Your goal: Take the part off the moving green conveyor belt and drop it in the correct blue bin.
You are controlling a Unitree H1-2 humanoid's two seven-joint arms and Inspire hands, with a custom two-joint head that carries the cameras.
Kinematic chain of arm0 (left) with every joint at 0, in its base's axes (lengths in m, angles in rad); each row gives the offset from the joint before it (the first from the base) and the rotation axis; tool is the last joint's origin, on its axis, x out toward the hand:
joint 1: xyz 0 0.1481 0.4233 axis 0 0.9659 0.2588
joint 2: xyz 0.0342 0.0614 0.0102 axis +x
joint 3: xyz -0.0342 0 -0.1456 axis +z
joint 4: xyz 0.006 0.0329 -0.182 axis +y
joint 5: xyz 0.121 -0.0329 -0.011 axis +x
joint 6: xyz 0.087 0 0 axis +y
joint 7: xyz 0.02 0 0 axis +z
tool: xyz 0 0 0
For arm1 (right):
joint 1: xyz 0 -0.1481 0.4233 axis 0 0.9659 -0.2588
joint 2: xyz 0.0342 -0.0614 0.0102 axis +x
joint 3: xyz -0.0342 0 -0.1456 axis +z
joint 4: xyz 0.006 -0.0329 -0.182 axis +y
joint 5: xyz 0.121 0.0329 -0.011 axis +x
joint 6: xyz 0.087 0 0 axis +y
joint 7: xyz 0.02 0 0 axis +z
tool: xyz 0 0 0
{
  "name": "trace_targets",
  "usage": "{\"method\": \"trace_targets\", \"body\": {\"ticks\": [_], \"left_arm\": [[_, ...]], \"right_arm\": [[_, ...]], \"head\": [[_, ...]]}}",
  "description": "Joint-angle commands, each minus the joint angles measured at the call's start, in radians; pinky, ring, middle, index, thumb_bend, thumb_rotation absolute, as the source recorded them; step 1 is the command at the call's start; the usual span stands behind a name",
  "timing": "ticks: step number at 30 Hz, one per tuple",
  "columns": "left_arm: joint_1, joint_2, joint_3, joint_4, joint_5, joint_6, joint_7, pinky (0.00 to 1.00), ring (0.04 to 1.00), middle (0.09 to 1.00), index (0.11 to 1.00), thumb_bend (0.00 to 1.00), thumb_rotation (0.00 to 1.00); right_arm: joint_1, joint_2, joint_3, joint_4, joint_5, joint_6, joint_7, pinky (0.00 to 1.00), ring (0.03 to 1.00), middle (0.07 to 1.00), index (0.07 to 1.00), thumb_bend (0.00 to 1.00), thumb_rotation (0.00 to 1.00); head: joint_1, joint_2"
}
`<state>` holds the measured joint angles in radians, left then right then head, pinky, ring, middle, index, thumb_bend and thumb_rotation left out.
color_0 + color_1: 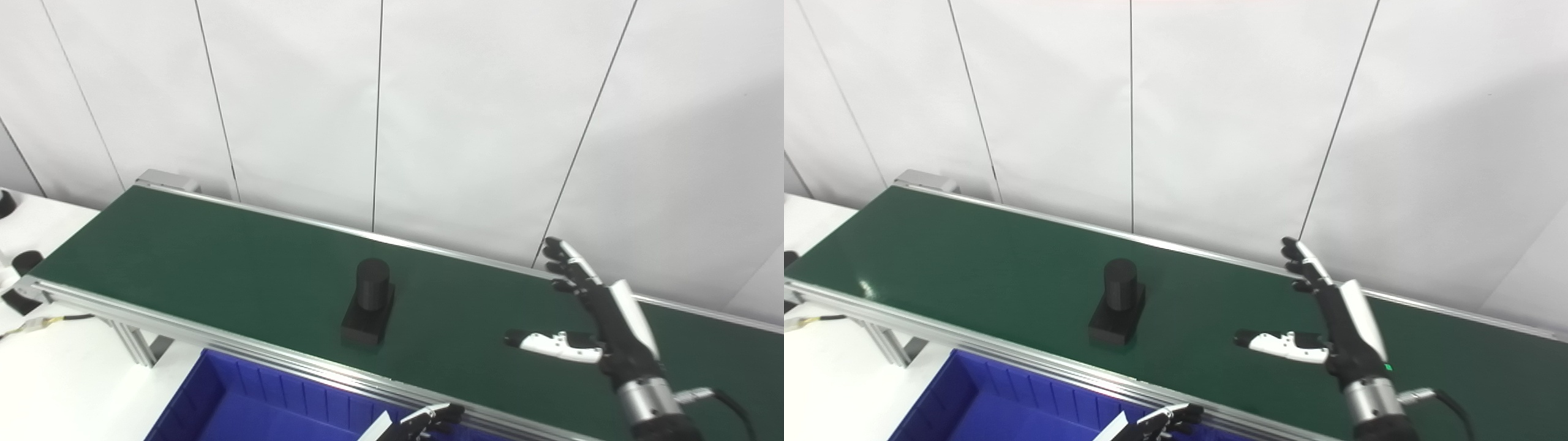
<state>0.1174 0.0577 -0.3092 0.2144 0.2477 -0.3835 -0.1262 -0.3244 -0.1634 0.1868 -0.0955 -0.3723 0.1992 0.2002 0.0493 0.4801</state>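
part (pixel 369 301): black block with upright cylinder, mid belt (pixel 202 257), untouched | right hand (pixel 597 321): fingers wide, thumb out, above belt at the part's 3 o'clock, likely waiting to catch it | left hand (pixel 422 422): bottom edge, fingers unclear | bin (pixel 202 398): at part's 7 o'clock

Black part (pixel 369 303) — upright cylinder on flat block — mid-belt (pixel 184 257); blue bin (pixel 245 404) below.

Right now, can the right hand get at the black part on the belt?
Probably yes. The right hand is open above the green belt, thumb toward the black part, with only bare belt between them. The part stands alone, nothing blocking it.
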Motion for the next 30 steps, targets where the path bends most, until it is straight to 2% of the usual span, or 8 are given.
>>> {"method": "trace_targets", "body": {"ticks": [1, 6, 12, 15, 19, 23, 26, 30], "left_arm": [[-0.009, 0.006, -0.004, -0.05, -0.018, -0.004, -0.015, 0.74, 0.834, 0.871, 0.879, 0.89, 0.1], [-0.001, 0.023, -0.003, -0.083, -0.046, 0.012, -0.053, 0.75, 0.85, 0.882, 0.885, 0.87, 0.07], [0.016, 0.033, 0.006, -0.095, -0.087, 0.003, -0.069, 0.78, 0.86, 0.88, 0.878, 0.87, 0.07], [0.027, 0.039, 0.011, -0.109, -0.108, 0.008, -0.078, 0.79, 0.86, 0.879, 0.875, 0.86, 0.06], [0.033, 0.051, 0.015, -0.117, -0.132, 0.011, -0.099, 0.8, 0.861, 0.876, 0.871, 0.85, 0.07], [0.037, 0.062, 0.015, -0.123, -0.152, 0.022, -0.118, 0.84, 0.883, 0.882, 0.864, 0.84, 0.1], [0.038, 0.067, 0.015, -0.13, -0.173, 0.034, -0.133, 0.86, 0.896, 0.886, 0.861, 0.84, 0.1], [0.039, 0.075, 0.015, -0.121, -0.19, 0.013, -0.146, 0.86, 0.9, 0.885, 0.86, 0.84, 0.09]], "right_arm": [[-0.066, 0.021, 0.008, 0.021, -0.014, 0.004, -0.021, 0.8, 0.878, 0.914, 0.943, 0.9, 0.38], [-0.116, 0.049, 0.036, 0.095, -0.062, 0.031, -0.036, 0.71, 0.85, 0.916, 0.942, 0.92, 0.42], [-0.166, 0.082, 0.056, 0.177, -0.081, 0.053, -0.043, 0.65, 0.833, 0.937, 0.941, 0.92, 0.39], [-0.189, 0.095, 0.076, 0.218, -0.097, 0.055, -0.045, 0.7, 0.834, 0.902, 0.938, 0.92, 0.39], [-0.221, 0.123, 0.101, 0.285, -0.116, 0.057, -0.06, 0.74, 0.874, 0.912, 0.936, 0.93, 0.4], [-0.251, 0.148, 0.118, 0.357, -0.132, 0.065, -0.074, 0.66, 0.81, 0.904, 0.945, 0.95, 0.41], [-0.268, 0.161, 0.128, 0.4, -0.136, 0.065, -0.084, 0.67, 0.816, 0.914, 0.943, 0.96, 0.41], [-0.297, 0.178, 0.146, 0.475, -0.157, 0.073, -0.103, 0.65, 0.818, 0.931, 0.947, 0.97, 0.43]], "head": [[-0.017, 0.01], [-0.071, 0.031], [-0.111, 0.046], [-0.126, 0.05], [-0.171, 0.055], [-0.201, 0.06], [-0.213, 0.061], [-0.24, 0.065]]}}
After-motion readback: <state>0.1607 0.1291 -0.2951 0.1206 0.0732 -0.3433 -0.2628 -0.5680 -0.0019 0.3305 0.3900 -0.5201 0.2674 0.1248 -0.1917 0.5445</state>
